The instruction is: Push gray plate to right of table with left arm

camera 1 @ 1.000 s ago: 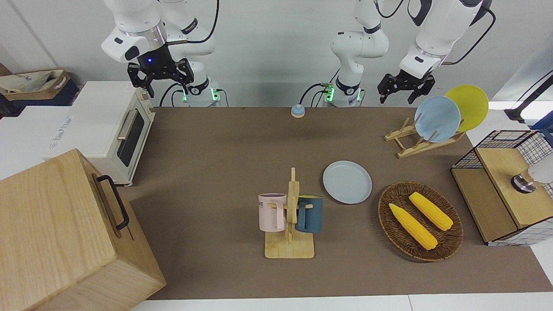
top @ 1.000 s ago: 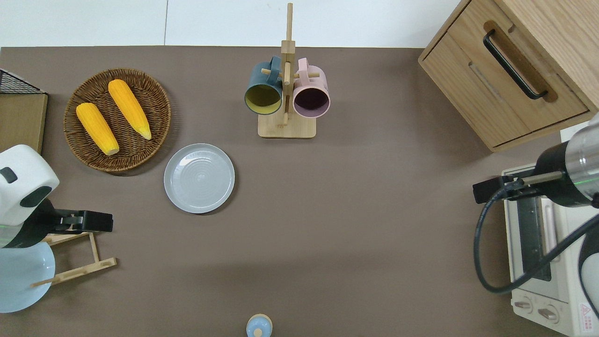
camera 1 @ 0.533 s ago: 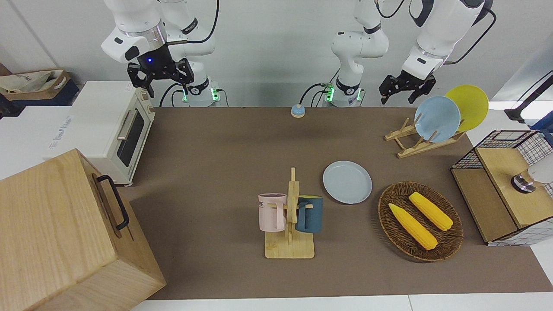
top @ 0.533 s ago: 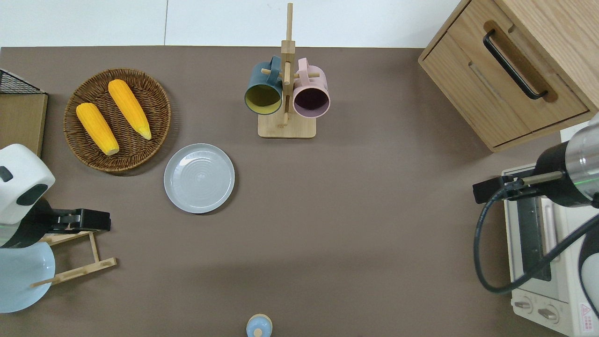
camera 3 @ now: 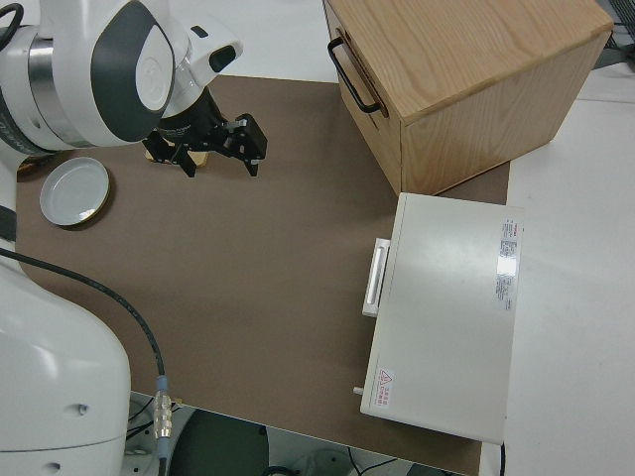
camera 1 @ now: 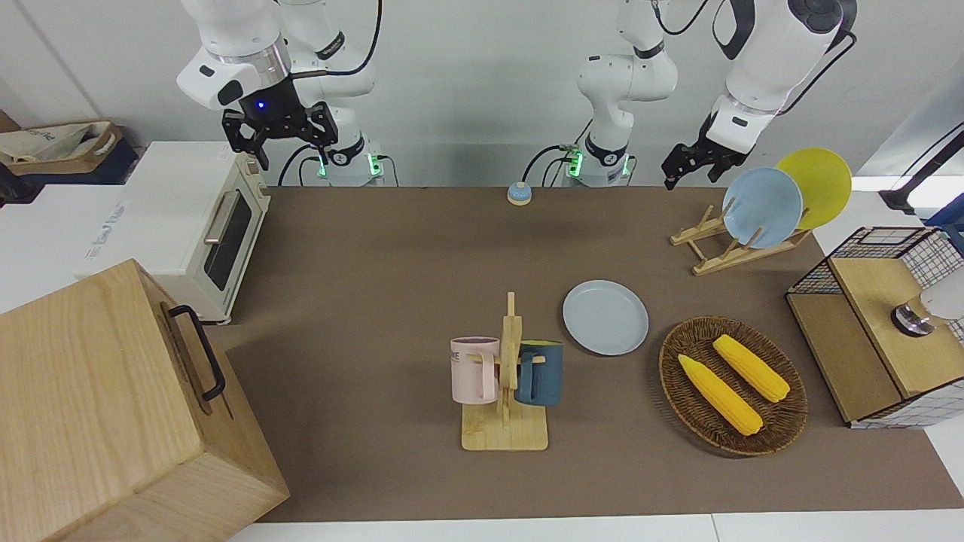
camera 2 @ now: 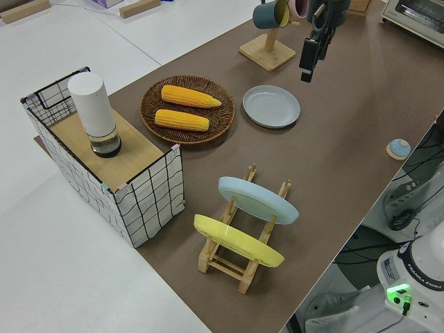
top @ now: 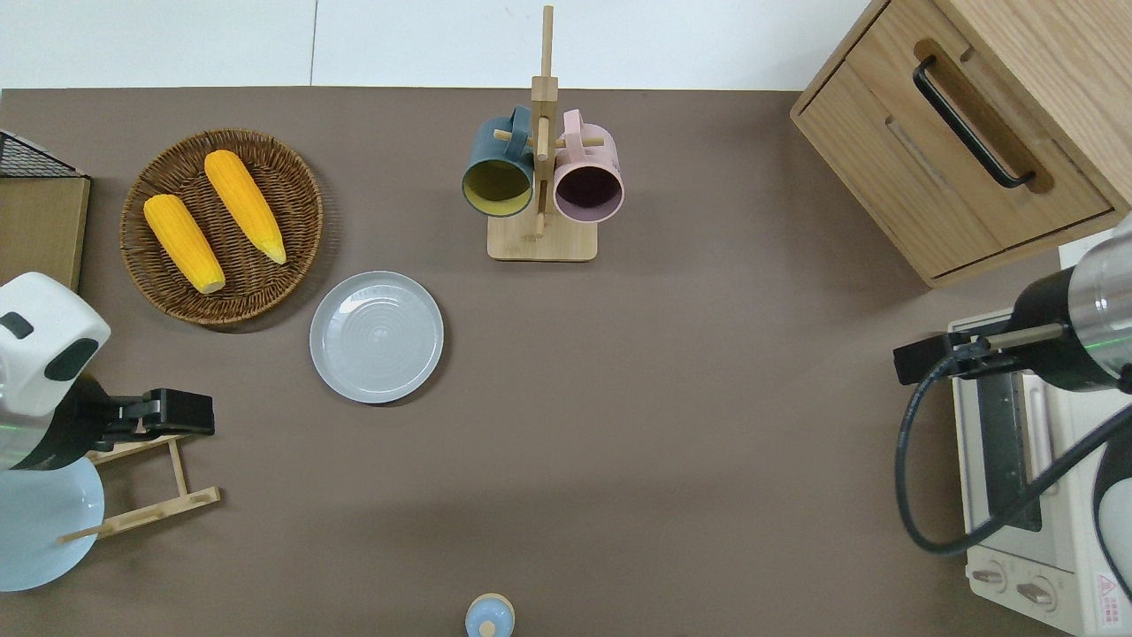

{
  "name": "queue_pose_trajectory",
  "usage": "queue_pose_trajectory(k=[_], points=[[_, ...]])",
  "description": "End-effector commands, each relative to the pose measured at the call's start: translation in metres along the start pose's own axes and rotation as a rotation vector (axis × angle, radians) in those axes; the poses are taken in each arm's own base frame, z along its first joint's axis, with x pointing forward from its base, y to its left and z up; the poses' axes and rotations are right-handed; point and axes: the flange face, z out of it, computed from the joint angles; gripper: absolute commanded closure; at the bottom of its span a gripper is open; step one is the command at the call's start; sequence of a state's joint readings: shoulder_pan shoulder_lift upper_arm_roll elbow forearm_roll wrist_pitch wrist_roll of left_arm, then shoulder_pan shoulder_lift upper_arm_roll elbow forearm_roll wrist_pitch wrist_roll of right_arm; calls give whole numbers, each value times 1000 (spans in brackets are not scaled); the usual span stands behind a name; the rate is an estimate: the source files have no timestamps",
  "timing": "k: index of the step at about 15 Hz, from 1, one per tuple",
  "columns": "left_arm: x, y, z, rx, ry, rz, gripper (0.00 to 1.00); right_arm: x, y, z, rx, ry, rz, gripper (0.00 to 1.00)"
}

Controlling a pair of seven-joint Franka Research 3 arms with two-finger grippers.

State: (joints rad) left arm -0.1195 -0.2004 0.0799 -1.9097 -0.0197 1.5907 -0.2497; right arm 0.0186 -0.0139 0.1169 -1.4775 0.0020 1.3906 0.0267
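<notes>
Left hand (top: 190, 412) turned slightly, closure unclear; gray plate (top: 376, 336) flat, rim up, round.

The mat (top: 707, 398) is dull brown. The plate (top: 376, 336) lying on it is pale gray-blue with faint concentric rings. A brown woven basket (top: 292, 190) holds two yellow corn cobs (top: 243, 203). The mugs are teal (camera 1: 541, 374) and pink (camera 1: 473, 369). The rack's plates are blue (camera 1: 762, 207) and yellow (camera 1: 821, 184).
</notes>
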Motion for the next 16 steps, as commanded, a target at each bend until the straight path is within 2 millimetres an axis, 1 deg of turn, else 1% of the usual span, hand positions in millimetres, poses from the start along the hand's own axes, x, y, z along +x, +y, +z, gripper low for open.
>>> queue_pose_trajectory(k=[1, 6, 10, 14, 16], points=[[3, -2, 28, -3, -2, -89, 9, -3, 1, -4, 10, -4, 4, 17], [7, -2, 47, -15, 14, -136, 9, -3, 1, -4, 10, -4, 4, 17], [11, 0, 80, -48, 41, -207, 9, -3, 1, -4, 10, -5, 4, 17], [12, 5, 100, -53, 59, -238, 9, -3, 1, -4, 10, -4, 4, 17], [14, 7, 117, -59, 64, -241, 9, -3, 2, -4, 10, -4, 7, 17]])
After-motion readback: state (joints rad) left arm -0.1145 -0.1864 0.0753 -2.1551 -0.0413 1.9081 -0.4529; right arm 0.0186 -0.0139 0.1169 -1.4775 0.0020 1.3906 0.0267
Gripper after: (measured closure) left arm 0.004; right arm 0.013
